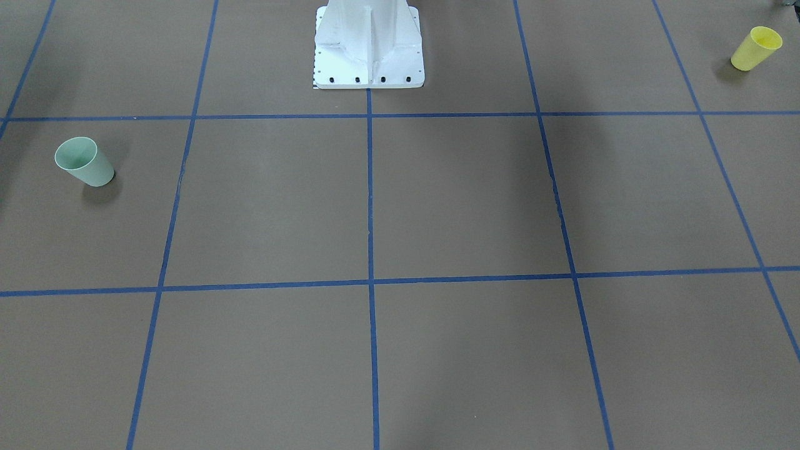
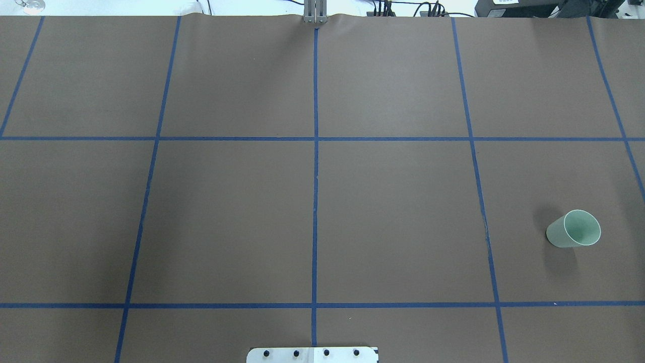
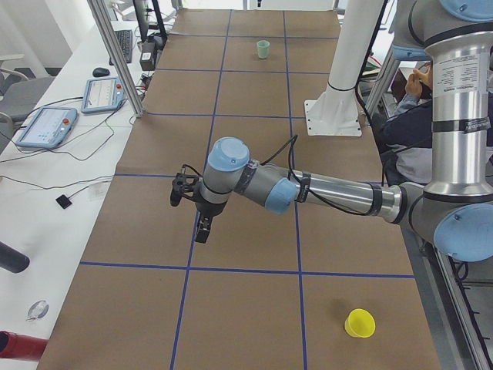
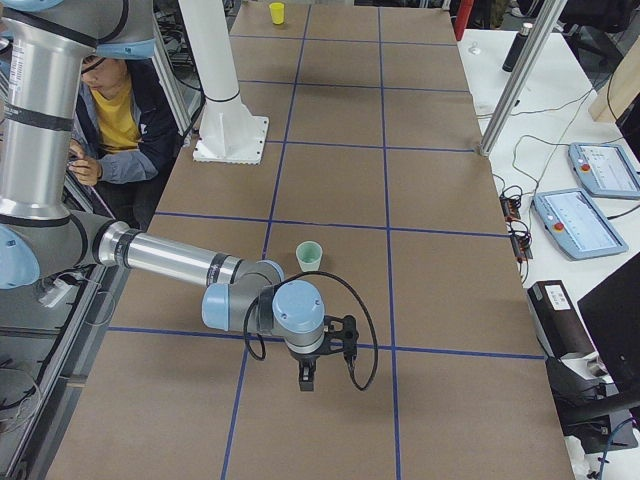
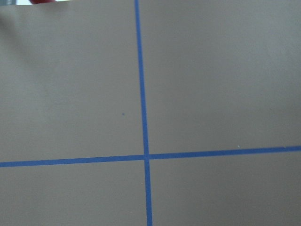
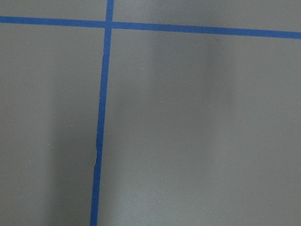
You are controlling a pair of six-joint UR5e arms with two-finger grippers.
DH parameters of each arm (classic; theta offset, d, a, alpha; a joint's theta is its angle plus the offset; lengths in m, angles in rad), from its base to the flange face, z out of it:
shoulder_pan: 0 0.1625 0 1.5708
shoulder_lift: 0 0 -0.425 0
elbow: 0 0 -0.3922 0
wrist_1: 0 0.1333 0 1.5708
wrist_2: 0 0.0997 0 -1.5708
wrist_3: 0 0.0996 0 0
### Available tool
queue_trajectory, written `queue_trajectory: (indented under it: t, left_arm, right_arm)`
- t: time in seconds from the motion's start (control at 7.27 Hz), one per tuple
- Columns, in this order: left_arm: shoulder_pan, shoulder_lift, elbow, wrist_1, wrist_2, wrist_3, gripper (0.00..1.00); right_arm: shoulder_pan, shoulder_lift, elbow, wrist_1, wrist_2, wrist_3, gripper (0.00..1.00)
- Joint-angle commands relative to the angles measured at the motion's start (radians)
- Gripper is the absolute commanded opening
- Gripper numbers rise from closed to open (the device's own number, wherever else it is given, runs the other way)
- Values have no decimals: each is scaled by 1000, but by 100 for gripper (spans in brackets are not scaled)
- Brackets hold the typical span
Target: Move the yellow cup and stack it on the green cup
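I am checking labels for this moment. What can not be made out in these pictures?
- Left gripper, right gripper: only in side views, small; open or shut unclear.
- Small bright yellow plastic cup: outside the overhead view's edge.
- Wrist views: only brown table, no cup.

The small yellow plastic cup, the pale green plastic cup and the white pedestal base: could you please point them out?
Small yellow plastic cup (image 1: 755, 49), exterior front-facing view, outer side wall.
Pale green plastic cup (image 2: 575, 229), overhead exterior view, inside its open mouth.
White pedestal base (image 1: 369, 47), exterior front-facing view, central rib.
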Motion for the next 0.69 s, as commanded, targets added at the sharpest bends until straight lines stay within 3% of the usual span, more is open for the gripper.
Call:
queue_trajectory:
  t: [0.0,0.28,0.55]
  left_arm:
    - [103,2,-23,6,297,-278,100]
    - [217,17,-23,93,533,-522,100]
    - [313,14,-23,356,741,-783,100]
  right_arm:
    - [0,-1,-10,-1,1,5,100]
    - [0,-1,-20,-1,1,8,100]
    - [0,-1,-24,2,1,14,100]
